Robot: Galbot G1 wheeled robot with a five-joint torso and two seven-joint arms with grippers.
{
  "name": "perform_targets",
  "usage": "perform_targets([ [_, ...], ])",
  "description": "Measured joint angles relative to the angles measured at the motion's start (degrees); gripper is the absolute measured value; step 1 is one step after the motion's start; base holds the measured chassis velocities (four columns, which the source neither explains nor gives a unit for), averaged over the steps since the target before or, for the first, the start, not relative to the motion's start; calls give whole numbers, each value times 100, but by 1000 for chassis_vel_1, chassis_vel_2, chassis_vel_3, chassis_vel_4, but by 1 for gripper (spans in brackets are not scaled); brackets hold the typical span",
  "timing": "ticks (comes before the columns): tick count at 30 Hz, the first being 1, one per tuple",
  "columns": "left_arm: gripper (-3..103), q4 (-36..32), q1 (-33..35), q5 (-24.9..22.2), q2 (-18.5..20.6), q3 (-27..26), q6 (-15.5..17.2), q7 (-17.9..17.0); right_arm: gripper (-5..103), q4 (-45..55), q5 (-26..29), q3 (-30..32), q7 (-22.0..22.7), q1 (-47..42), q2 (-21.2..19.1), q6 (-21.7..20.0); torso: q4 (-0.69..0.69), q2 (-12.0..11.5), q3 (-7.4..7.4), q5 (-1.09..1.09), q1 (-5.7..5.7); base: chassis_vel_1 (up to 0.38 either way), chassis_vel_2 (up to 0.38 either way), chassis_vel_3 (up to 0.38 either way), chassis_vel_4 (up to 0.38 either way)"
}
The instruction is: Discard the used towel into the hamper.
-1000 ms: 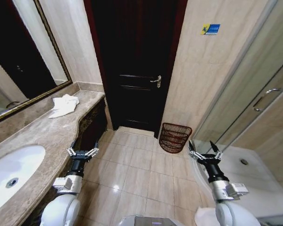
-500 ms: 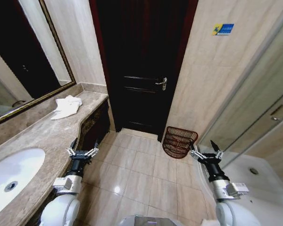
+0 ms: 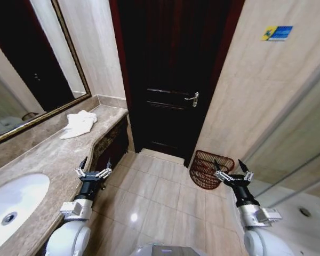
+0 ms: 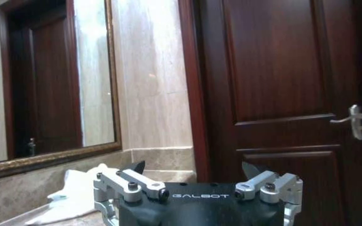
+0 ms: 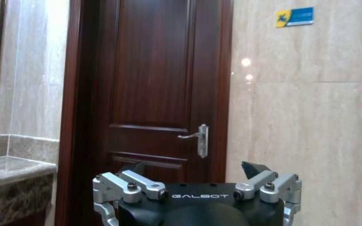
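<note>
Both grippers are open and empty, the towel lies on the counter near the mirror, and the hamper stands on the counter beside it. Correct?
Not quite. The head view shows the hamper on the floor by the door, not on the counter. The rest holds.

towel point(image 3: 79, 124): white, crumpled in a loose heap, lying on the marble counter near its far end, below the mirror | hamper point(image 3: 209, 169): reddish-brown open-weave wire basket, half-round, thin horizontal bars, on the tiled floor against the wall, just right of the dark door
</note>
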Motion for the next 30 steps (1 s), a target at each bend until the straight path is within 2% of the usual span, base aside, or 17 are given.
perform_targets([
  [30,100,8,35,99,-62,-1,-73,4,100,-40,54,13,-12,-5,0,52,0,0,1,1,1,-73,166,167,-75],
])
